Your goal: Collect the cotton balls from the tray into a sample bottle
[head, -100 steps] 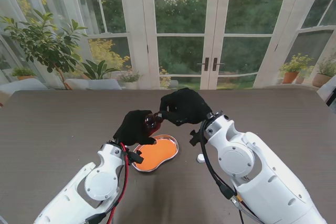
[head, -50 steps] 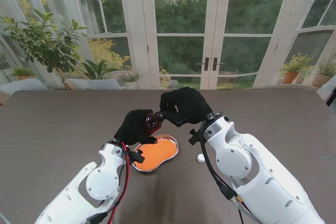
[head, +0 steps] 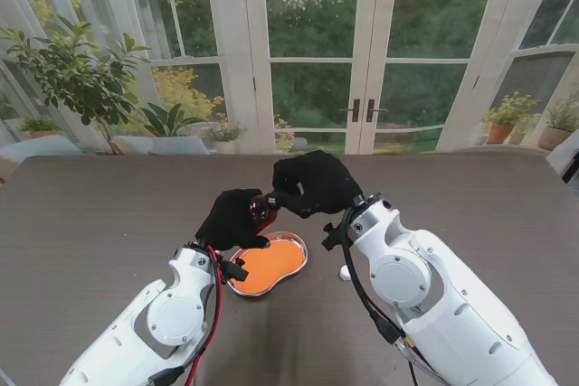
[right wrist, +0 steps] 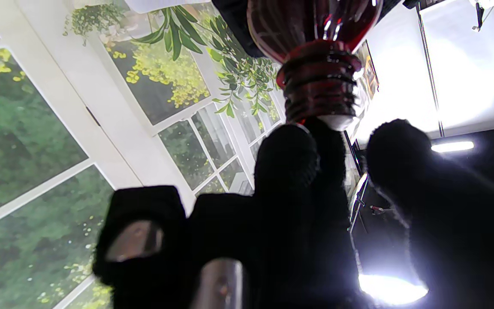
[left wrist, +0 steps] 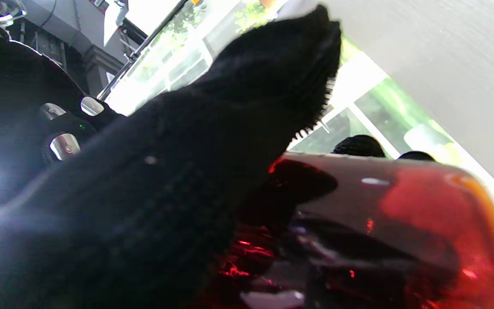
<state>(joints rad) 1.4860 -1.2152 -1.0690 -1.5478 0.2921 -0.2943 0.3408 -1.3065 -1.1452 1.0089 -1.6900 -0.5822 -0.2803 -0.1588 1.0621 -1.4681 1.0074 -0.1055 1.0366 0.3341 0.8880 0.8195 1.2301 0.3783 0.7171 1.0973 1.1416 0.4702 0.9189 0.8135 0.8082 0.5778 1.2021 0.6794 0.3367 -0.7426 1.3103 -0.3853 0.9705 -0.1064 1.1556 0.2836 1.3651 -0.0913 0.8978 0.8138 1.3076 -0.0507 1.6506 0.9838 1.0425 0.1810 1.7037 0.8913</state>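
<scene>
brown table [head: 109, 214], orange tray [head: 271, 264], white cap [head: 346, 272]

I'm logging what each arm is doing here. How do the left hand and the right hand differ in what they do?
The left hand is wrapped around the body of the dark red bottle, holding it above the orange tray; the right hand only brings its fingertips to the bottle's threaded neck. The left hand sits nearer to me, the right hand farther. Both wear black gloves and meet at the same bottle.
</scene>
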